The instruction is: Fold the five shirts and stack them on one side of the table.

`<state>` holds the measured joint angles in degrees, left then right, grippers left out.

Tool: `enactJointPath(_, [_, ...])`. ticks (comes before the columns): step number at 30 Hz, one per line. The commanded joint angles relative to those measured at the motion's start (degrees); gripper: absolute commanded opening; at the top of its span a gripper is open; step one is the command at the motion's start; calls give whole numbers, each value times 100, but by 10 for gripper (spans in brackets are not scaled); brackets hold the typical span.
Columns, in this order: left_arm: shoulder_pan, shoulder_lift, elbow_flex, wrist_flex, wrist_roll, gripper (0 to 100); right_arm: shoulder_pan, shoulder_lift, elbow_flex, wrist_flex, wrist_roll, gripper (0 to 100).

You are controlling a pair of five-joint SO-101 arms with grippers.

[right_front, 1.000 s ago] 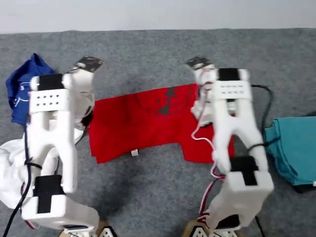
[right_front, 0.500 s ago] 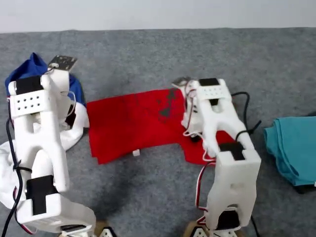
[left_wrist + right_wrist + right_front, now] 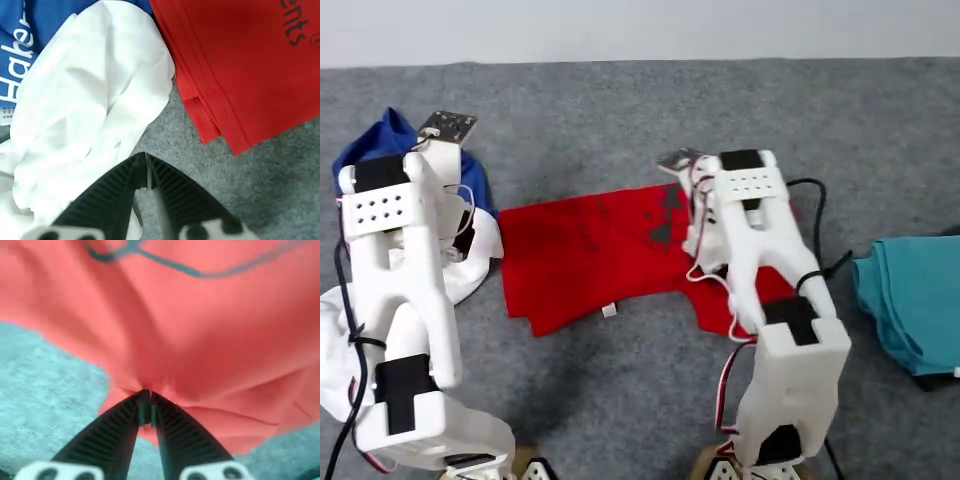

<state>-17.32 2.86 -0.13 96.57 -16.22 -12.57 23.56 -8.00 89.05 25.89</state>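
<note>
The red shirt [image 3: 590, 255] lies spread out in the middle of the grey surface [image 3: 620, 110]. The white shirt [image 3: 480, 262] and the blue shirt [image 3: 390, 135] are bunched up just beside it on one side. The teal shirt [image 3: 910, 300] sits well apart on the other side and looks folded. The right end effector [image 3: 146, 396] is closed tight with nothing held, its tips pressing on the red shirt. The cloth puckers up around its tips, so the step looks like smoothing the shirt out flat with shut jaws. To do it well, I think the jaws should stay shut, and the tips should press down only a little. Then they should go across slowly, so the whole shirt does not slide along the surface. The edge should lie straight and flat, with no lumps under it. It may help if the other arm presses down the far side of the shirt. The right arm [image 3: 760, 250] stretches out from the near edge over that half of the red shirt, with its wrist bent down low onto the cloth. The left arm [image 3: 395, 250] stretches out over the white shirt. The left end effector [image 3: 145, 159] points down where the white shirt meets the bare surface, near the red shirt's edge. Its jaws are pressed together with nothing between them.
</note>
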Motion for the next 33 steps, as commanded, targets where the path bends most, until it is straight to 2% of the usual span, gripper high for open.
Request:
enactJointPath(1, [9,-246,-22,-97,44,3,-251,-479,-185,-127,53,9])
enactJointPath(6, [220,-237,57,-316,70,3,-277,-488,-378,-655,53,9])
enactJointPath(10, [853,-237,374,-765,79,3,-154,-541,-747,-611,53,9])
enactJointPath(15, [1415,-229,963,-1574,114,3,330,-549,-1600,66,53,9])
enactJointPath(18, [1433,-53,1297,-2180,325,3,725,-558,-1978,497,53,9])
enactJointPath(21, [1424,563,1262,-2426,334,3,1165,-558,-2215,901,53,9])
enactJointPath(28, [1371,2409,-259,-1767,352,3,2000,-558,-2391,1297,53,9])
enactJointPath(33, [1143,3253,-1824,-1037,343,3,2149,-567,-2400,1314,62,9])
